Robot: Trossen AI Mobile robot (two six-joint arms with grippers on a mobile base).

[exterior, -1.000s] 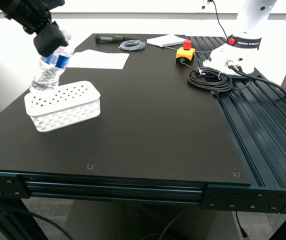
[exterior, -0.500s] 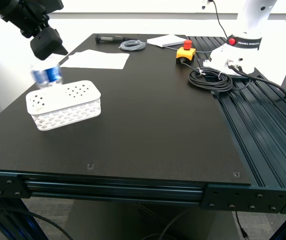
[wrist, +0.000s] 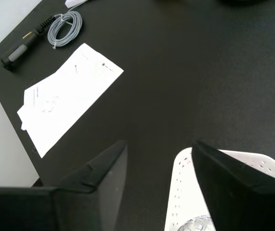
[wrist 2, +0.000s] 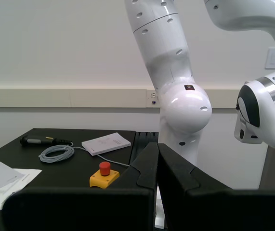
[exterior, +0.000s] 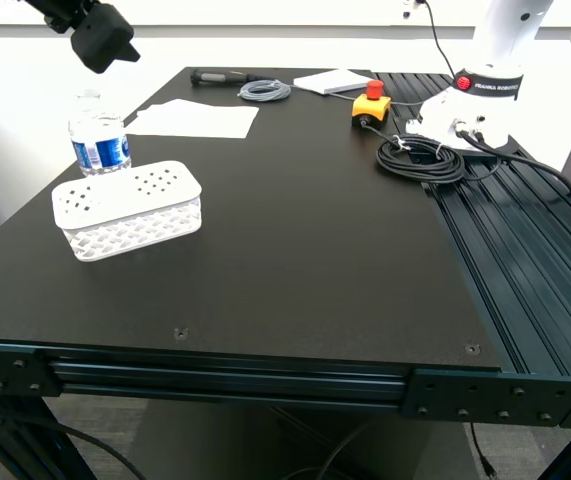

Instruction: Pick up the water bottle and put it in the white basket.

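The water bottle (exterior: pixel 98 135) stands upright at the exterior view's left, in the white basket (exterior: pixel 127 210), which hides its base. The basket's open side points up. My first gripper (exterior: pixel 105 48) hangs open and empty above the bottle, well clear of it. In the first wrist view the first gripper (wrist: pixel 159 144) has its jaws apart over the table, with the basket (wrist: pixel 185 192) below and the bottle's top (wrist: pixel 197 225) at the picture's edge. My second gripper (wrist 2: pixel 156 144) is shut and empty, out of the exterior view.
White paper sheets (exterior: pixel 197 118), a grey cable coil (exterior: pixel 264 91) and a black-handled tool (exterior: pixel 215 76) lie at the back. A yellow box with a red button (exterior: pixel 369 104), a black cable coil (exterior: pixel 420 158) and a white robot's base (exterior: pixel 475 100) stand at the back right.
My first gripper held the bottle tilted over the basket, let it go and rose away. The bottle dropped and now stands upright in the basket.
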